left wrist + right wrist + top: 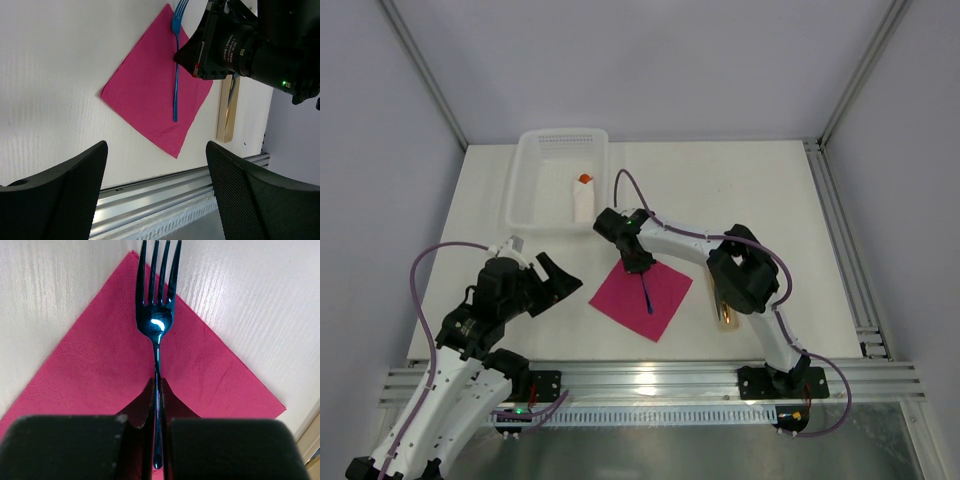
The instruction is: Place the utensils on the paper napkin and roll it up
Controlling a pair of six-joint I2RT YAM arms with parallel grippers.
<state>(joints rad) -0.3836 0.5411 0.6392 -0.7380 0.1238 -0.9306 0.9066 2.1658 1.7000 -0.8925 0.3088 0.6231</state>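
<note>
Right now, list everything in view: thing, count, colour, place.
paper napkin: one, magenta-pink, on the table between the arms.
fork: one, blue, across the napkin, tines past its edge.
utensil tray: one, beige, right of the napkin, partly under the right arm.
basket: one, white, table's far left.
bottle: one, white with orange cap, in the basket.
table: one, white.
left gripper: one, black, open, left of the napkin.
right gripper: one, black, shut on the fork.
</note>
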